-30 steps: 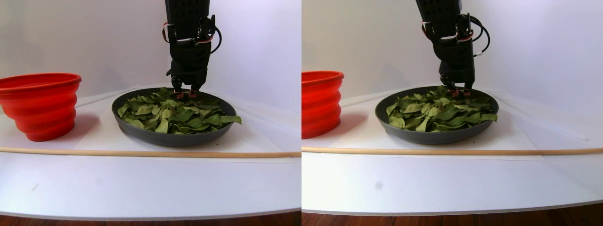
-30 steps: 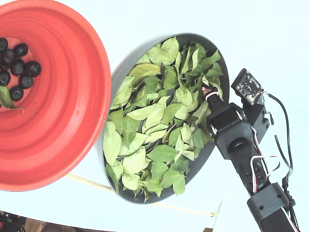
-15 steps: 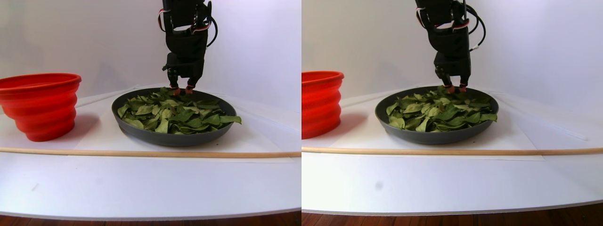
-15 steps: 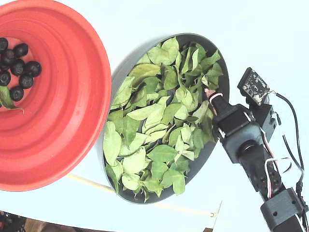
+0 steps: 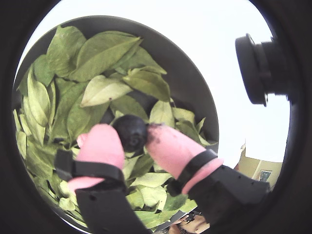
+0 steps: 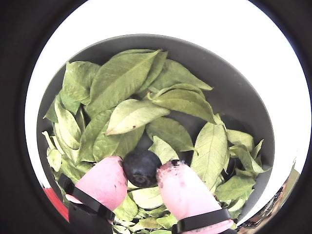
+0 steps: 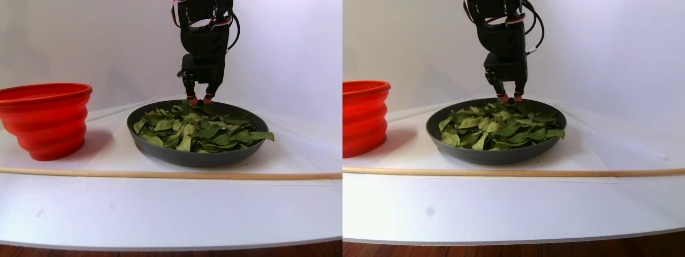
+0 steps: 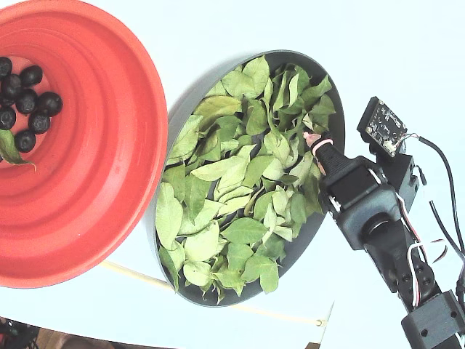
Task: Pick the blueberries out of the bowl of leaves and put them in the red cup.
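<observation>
In both wrist views the claw sat nearest the lens, its two pink fingertips clamped on a single dark blueberry — the berry was pinched between the pads, with one pad on either side. Just beyond it lay the leaves, light and mid green, overlapping one another and filling most of the bowl, whose smooth dark grey wall showed bare on the far right of that view. In the other wrist view a black camera barrel jutted in from the upper right edge. The stereo pair view put a thin wooden rod nearest, lying across the white bench in front of the bowl; behind it the claw hung at the back of the bowl, its tips just above the leaf pile and apart from it, the black arm rising straight up out of the picture. The red cup stood to the left of the bowl in that view, near it but not touching. From the fixed view looking down, the arm reached in from the lower right and the claw sat over the right edge of the bowl, while the red cup — at the left of that view — held a cluster of blueberries and a single leaf on its bottom.
</observation>
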Tool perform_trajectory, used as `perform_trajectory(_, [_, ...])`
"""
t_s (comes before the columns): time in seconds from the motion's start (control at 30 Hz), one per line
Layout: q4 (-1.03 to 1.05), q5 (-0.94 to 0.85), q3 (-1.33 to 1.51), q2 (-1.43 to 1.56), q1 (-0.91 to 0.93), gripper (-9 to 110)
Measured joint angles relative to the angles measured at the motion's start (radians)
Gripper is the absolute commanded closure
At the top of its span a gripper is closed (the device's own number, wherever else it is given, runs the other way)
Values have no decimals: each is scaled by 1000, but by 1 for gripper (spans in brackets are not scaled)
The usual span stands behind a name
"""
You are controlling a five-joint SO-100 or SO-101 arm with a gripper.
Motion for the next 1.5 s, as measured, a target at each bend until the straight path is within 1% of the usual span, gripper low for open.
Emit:
perform_trajectory(0.67, [118, 0, 135, 183, -94, 91])
perform_trajectory(1.5, [276, 69, 265, 413, -221, 91])
